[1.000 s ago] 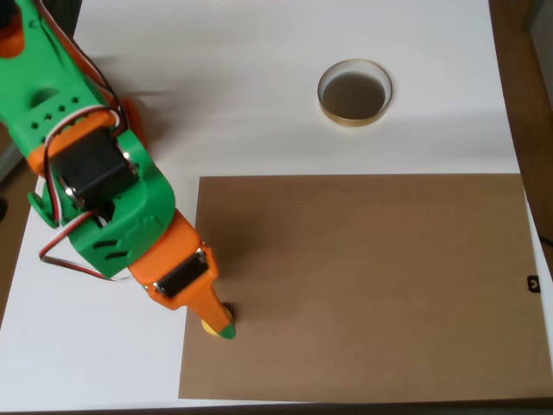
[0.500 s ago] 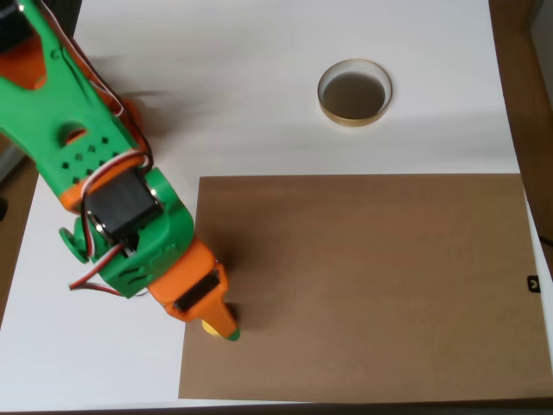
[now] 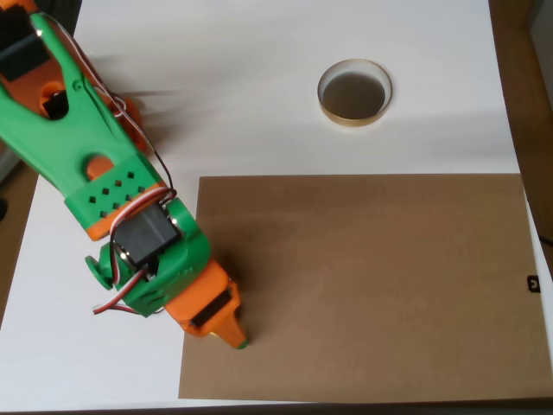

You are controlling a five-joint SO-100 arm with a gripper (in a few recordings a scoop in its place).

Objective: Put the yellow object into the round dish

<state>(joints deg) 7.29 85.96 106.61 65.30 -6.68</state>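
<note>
Gripper (image 3: pixel 238 339): low at the near-left edge of the brown mat (image 3: pixel 363 285); jaw opening and any hold cannot be told.
Yellow object: hidden, probably beneath the gripper.
Round dish (image 3: pixel 354 92): far right, well apart.
Risk: blind closing may knock the piece away.

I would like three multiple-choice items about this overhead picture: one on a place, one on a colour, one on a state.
1. Where does the shallow round dish with the pale tan rim stand?
A. on the brown cardboard sheet
B. on the white table surface above the sheet
C. under the arm

2. Which colours has the robot arm?
A. green and orange
B. blue and white
C. black and red

3. What is inside the dish?
A. a yellow piece
B. a gripper finger
C. nothing

Answers:
1 B, the dish sits on the white table surface, apart from the brown cardboard sheet.
2 A, its shells are green with orange parts.
3 C, only the dark bottom of the dish shows.
</note>
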